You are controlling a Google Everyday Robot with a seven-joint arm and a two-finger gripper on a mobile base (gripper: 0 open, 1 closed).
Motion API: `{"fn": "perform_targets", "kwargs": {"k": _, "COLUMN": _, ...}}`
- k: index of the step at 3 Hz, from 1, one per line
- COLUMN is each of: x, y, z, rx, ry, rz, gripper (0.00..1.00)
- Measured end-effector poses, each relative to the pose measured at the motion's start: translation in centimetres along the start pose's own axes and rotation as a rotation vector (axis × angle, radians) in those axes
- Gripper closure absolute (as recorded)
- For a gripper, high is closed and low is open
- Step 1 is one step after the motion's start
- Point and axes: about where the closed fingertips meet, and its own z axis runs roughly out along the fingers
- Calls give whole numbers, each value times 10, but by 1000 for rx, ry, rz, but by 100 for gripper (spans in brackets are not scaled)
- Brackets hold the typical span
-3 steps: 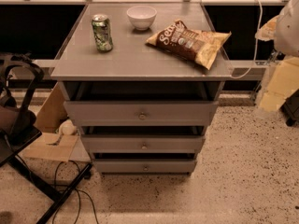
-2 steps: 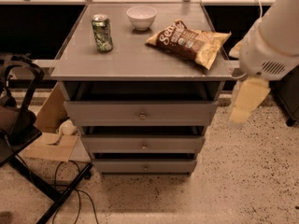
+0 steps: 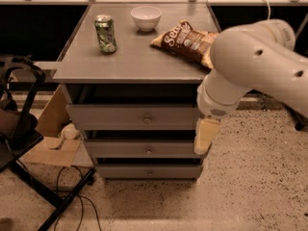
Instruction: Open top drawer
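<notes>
1 cam, high, looks down at cabinet [image 3: 139, 57] front, gripper [image 3: 206, 136] mid-right

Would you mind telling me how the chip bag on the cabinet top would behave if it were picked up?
The chip bag looks puffed and crinkled, so probably light and floppy, deforming under a grip. Its glossy film may be slippery. The gripper hangs near one end of the top drawer, below the bag.
</notes>
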Motion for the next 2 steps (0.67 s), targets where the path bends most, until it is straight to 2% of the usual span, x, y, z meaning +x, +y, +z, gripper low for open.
{"fn": "perform_targets", "kwargs": {"k": 1, "x": -10, "y": -17, "z": 56, "rx": 13, "ry": 43, "rz": -29, "gripper": 0}}
{"fn": "perform_targets", "kwargs": {"k": 2, "x": -14, "y": -40, "z": 98, "rx": 14, "ry": 82, "rz": -39, "gripper": 0}}
